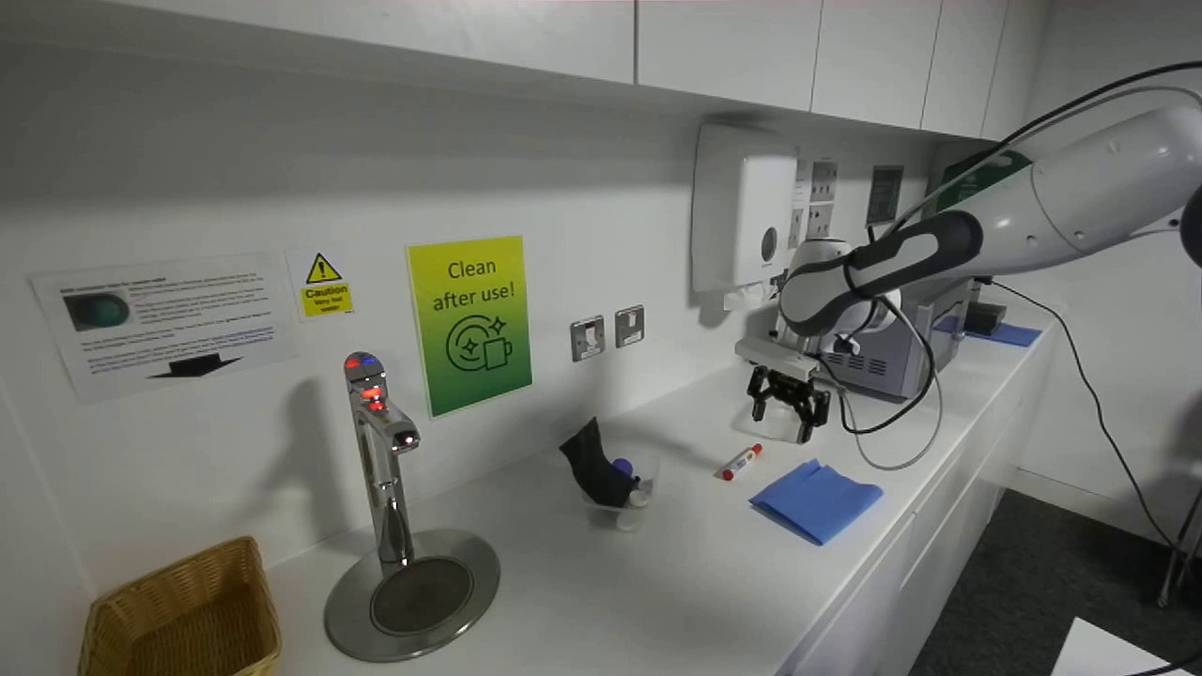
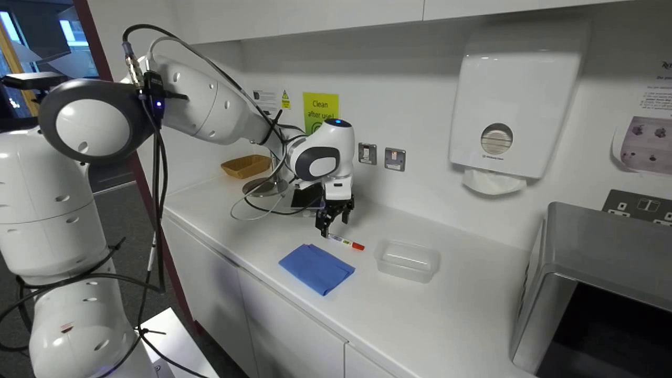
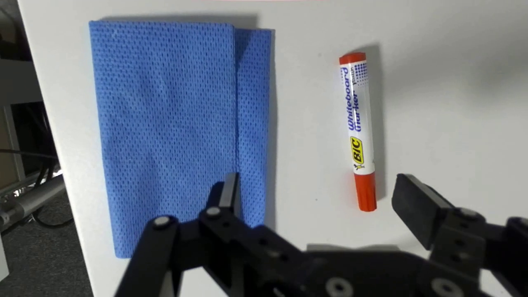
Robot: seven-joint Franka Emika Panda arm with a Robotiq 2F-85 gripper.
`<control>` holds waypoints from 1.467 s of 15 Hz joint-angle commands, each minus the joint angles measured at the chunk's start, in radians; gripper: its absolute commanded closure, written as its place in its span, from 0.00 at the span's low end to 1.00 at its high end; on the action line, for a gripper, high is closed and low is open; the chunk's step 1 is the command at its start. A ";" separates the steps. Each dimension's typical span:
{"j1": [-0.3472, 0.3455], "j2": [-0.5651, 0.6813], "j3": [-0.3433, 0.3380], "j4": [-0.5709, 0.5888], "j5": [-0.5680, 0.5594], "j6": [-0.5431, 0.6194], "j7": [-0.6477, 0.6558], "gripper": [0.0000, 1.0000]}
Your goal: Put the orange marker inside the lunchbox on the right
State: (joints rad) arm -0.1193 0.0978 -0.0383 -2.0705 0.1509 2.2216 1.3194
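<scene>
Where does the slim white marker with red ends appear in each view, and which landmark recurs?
In an exterior view: the marker lies right of centre, below mid-height.
In an exterior view: the marker, just below centre.
Wrist view: the marker, right of centre.
Shared landmark: the folded blue cloth, beside it throughout.

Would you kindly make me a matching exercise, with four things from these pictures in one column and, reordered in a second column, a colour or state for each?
Column one
1: whiteboard marker
2: folded cloth
3: right-hand lunchbox
4: gripper

Column two
A: transparent
B: open, holding nothing
C: white with red-orange ends
D: blue

Right pairs: 1-C, 2-D, 3-A, 4-B
</scene>
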 commanded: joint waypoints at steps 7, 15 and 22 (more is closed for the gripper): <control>0.021 0.004 -0.028 0.005 0.015 -0.067 -0.099 0.00; 0.020 0.009 -0.033 0.006 0.015 -0.073 -0.099 0.00; 0.029 0.047 -0.032 0.050 -0.004 -0.099 -0.092 0.00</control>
State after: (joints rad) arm -0.1126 0.1236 -0.0529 -2.0649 0.1617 2.1512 1.2229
